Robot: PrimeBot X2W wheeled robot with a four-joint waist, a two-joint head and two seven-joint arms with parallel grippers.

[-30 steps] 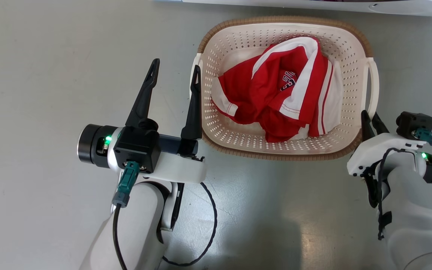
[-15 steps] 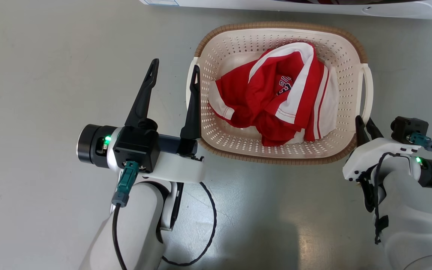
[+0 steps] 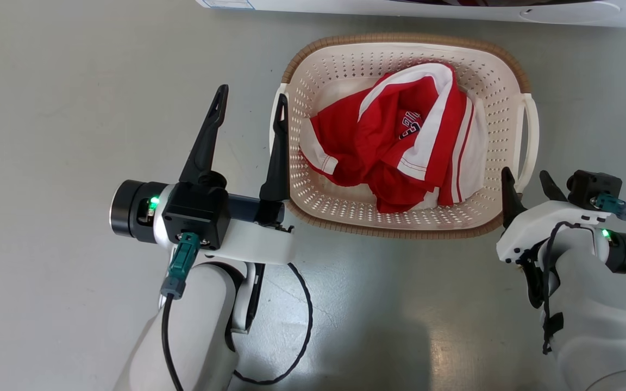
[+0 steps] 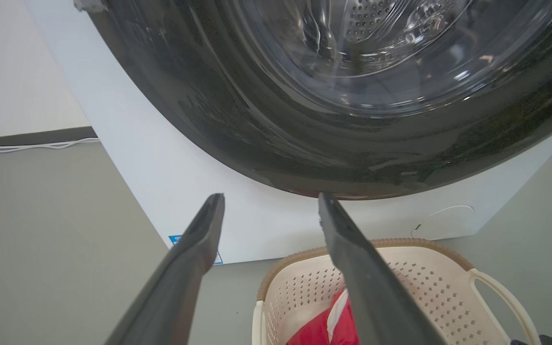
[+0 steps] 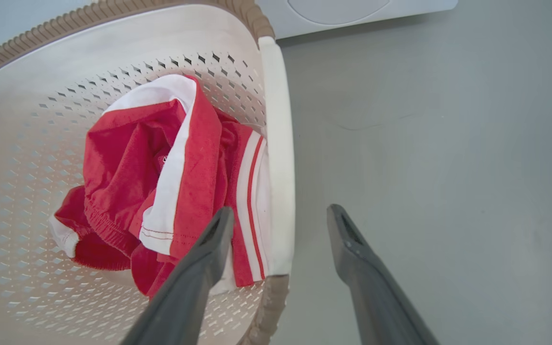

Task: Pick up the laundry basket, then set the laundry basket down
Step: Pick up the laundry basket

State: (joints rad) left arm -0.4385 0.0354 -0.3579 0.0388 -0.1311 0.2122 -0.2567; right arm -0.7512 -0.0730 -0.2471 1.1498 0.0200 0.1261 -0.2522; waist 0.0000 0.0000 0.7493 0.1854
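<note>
A front-loading washing machine (image 4: 266,225) with a dark glass door stands just behind the laundry basket (image 3: 400,39), which sits on the grey floor (image 3: 47,108) between the robot's arms. The left gripper (image 3: 251,96) is spread wide, its inner finger well above the basket's left handle. The right gripper (image 3: 525,175) is also spread, straddling the right handle's near end and clamping nothing. The cream, perforated, brown-rimmed basket holds a crumpled red-and-white shirt (image 3: 394,146).
</note>
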